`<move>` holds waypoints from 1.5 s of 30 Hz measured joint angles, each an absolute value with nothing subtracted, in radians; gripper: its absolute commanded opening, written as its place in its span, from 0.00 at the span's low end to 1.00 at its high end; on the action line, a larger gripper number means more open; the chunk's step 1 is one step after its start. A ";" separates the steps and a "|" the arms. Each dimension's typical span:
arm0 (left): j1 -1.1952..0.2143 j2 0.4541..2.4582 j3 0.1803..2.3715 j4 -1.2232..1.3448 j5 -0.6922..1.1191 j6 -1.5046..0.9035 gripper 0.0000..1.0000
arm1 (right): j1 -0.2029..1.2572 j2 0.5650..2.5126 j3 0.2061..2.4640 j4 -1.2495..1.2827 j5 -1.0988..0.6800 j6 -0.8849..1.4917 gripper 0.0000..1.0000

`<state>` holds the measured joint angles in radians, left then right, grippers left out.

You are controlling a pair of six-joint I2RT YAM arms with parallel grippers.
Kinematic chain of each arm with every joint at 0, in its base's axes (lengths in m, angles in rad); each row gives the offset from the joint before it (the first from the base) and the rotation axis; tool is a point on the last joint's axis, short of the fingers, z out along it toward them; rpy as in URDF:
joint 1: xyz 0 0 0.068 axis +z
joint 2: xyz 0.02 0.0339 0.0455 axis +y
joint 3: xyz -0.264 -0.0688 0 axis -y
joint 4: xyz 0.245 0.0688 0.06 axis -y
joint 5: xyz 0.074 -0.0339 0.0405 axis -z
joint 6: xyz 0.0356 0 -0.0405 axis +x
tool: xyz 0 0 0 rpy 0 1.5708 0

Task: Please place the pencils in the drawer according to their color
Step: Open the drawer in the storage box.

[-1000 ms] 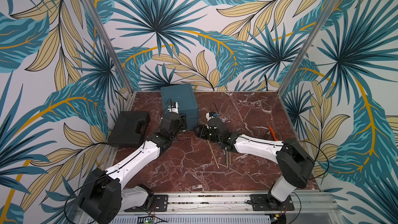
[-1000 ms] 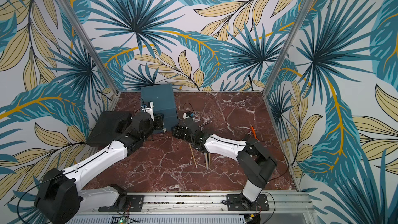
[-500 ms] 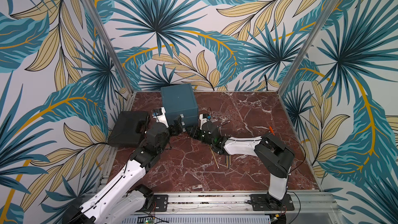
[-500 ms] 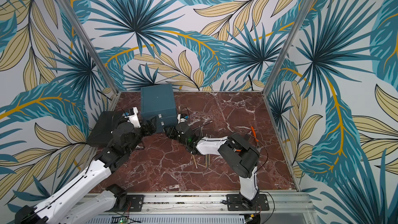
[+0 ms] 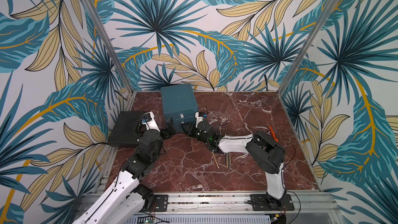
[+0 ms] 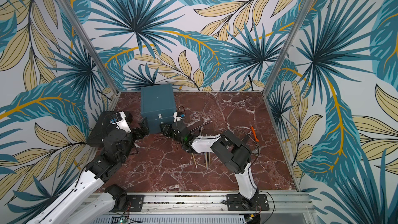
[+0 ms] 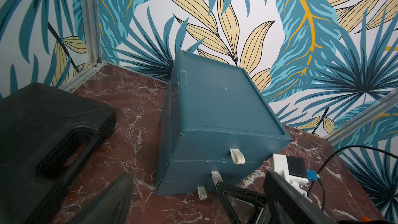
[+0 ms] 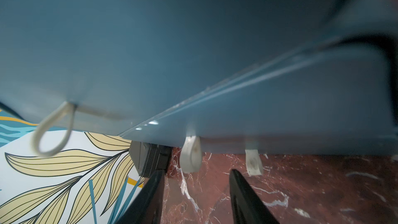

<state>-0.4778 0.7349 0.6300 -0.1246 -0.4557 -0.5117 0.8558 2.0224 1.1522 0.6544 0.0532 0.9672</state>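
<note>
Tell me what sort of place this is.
Likely a robot lab test cell, not a home: robot arms bolted to an aluminium rail, leaf-print wall panels in metal framing boxing in a marble-look tabletop holding a drawer and pencils.

The drawer cabinet (image 5: 178,102) is set at the back of the tabletop (image 5: 189,177), left of centre, with the case (image 5: 123,129) laid to its left at the tabletop's edge. Pencils (image 5: 227,161) are scattered right of and before the cabinet, partly under the right arm, with a hand tool (image 5: 272,132) farther right. The left claw (image 5: 171,127) is placed beside the cabinet's front left corner, the right claw (image 8: 193,182) just before its pull tabs (image 8: 191,158).
</note>
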 measured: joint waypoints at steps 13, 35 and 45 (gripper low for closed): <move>-0.478 0.741 0.630 -0.131 -0.465 -0.506 1.00 | 0.855 2.041 1.188 0.653 0.071 0.975 0.21; -0.478 0.746 0.630 -0.139 -0.461 -0.511 1.00 | 0.864 1.997 1.108 0.675 0.082 0.975 0.00; -0.478 0.759 0.630 -0.138 -0.449 -0.514 1.00 | 0.907 1.873 0.993 0.628 0.081 0.975 0.00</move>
